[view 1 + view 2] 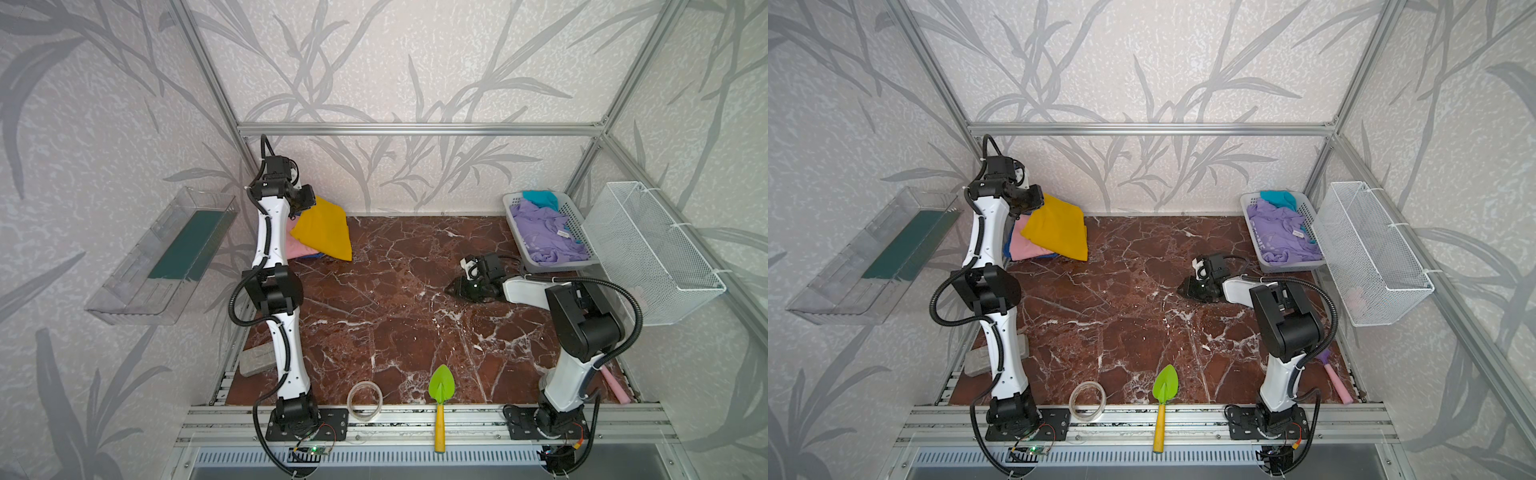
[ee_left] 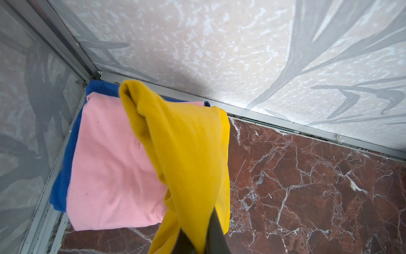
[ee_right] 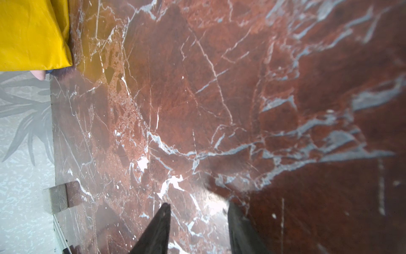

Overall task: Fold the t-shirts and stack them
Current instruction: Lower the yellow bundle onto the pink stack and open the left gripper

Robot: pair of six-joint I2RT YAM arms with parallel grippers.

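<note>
Mustard-yellow cotton t-shirt [image 2: 186, 154] hangs clamped in closed left end effector [image 2: 197, 237], draped over folded pink t-shirt [image 2: 109, 165] atop blue t-shirt [image 2: 62, 187], far-left corner of red marble tabletop [image 2: 307, 187]. Right end effector [image 3: 198, 204] half open, empty, low over tabletop.

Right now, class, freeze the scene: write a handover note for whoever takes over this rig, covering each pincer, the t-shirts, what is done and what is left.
Left pincer: shut on the yellow t-shirt, held over the pink t-shirt in the far left corner.
Right pincer: open, empty, low over the table.
Done: pink t-shirt folded, lying on the folded blue t-shirt.
To do: lay the yellow one on them; then fold the lavender t-shirt and teal t-shirt, both crumpled in the basket.
</note>
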